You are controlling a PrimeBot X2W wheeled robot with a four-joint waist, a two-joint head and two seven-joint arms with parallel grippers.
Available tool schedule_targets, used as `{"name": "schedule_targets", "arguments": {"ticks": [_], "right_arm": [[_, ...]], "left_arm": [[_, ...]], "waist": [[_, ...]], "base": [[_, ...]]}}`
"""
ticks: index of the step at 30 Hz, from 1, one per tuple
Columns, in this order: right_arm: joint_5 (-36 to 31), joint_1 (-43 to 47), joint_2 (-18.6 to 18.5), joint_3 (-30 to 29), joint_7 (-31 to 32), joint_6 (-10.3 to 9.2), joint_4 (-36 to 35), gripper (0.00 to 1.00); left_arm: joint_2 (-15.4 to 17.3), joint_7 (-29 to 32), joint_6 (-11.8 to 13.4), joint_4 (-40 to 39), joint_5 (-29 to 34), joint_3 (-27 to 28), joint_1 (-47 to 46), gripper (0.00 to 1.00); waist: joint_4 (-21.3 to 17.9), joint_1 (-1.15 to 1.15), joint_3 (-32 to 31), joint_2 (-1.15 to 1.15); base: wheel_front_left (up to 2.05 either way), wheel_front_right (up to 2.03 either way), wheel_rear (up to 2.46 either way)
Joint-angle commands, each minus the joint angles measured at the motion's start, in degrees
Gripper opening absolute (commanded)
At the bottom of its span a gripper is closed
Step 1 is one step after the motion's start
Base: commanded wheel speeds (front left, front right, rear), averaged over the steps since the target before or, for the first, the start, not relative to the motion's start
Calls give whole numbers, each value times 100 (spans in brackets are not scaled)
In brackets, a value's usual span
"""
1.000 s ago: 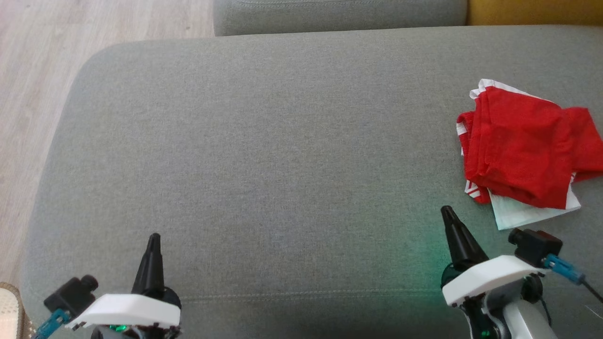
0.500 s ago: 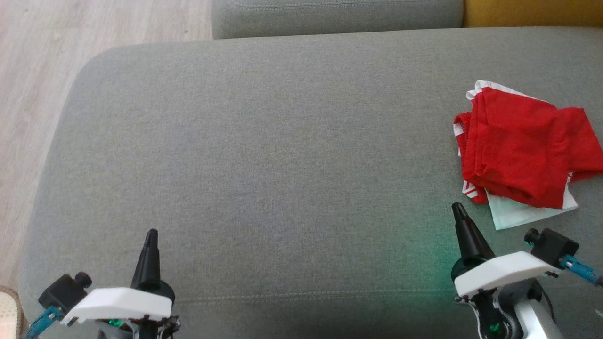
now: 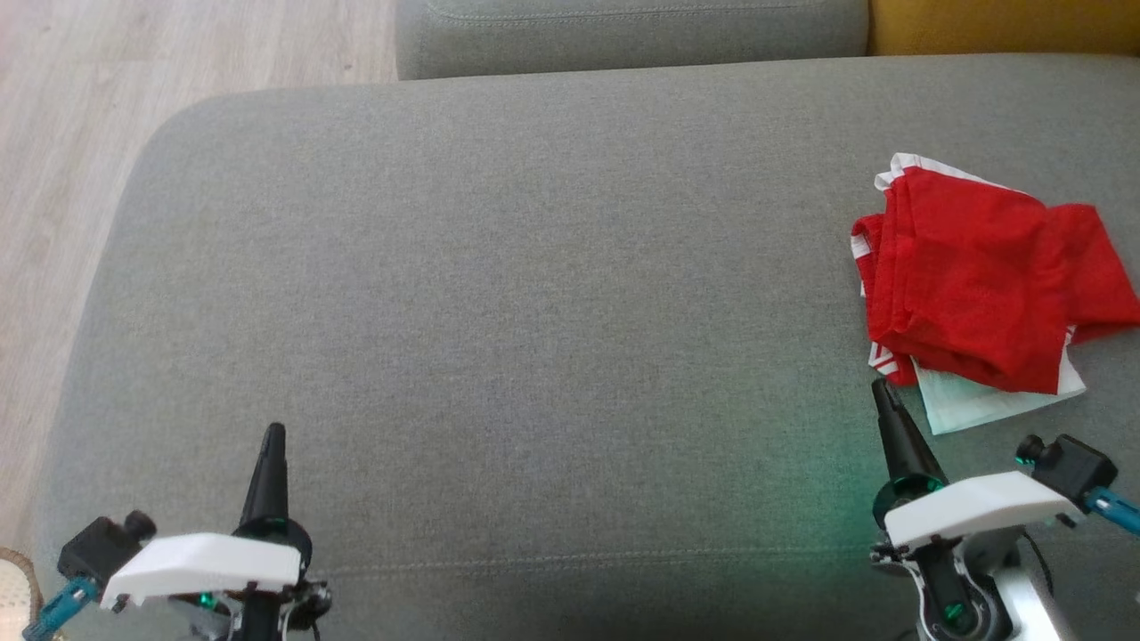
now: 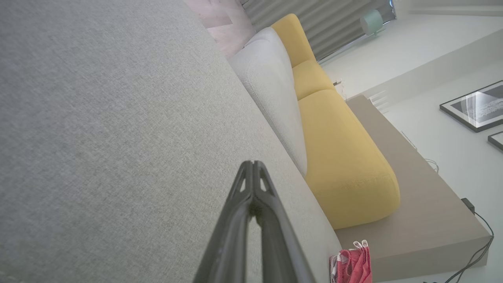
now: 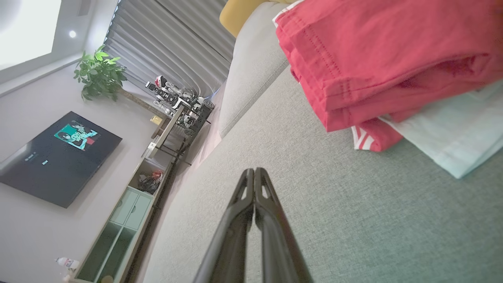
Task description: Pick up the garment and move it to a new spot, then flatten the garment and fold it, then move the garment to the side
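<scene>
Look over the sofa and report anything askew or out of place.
Only the garment, at the right side of the cushion: its fold is uneven, with a white panel poking out below the red layers and a red flap jutting rightward. Nothing looks spilled or torn.

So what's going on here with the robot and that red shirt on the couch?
Nothing is being held right now. The garment lies in a folded bundle on the right side of the grey sofa cushion, with a pale panel poking out underneath. The right gripper is shut and points at the bundle's near corner, close to it but not touching. The left gripper is shut too, over bare cushion far to the left. Folding looks done.
</scene>
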Motion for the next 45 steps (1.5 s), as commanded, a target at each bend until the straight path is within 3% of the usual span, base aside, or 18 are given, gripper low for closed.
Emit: {"name": "schedule_targets", "arguments": {"ticks": [1, 45], "right_arm": [[188, -193, -82, 14, 58, 0, -232, 0], [3160, -163, -73, -474, 778, -1, -457, 0]], "left_arm": [[84, 42, -33, -145, -142, 156, -292, 0], [102, 774, -128, 22, -2506, 614, -668, 0]], "waist": [[-3, 0, -4, 0], [-111, 0, -141, 0]], "base": [[0, 0, 0], [0, 0, 0]]}}
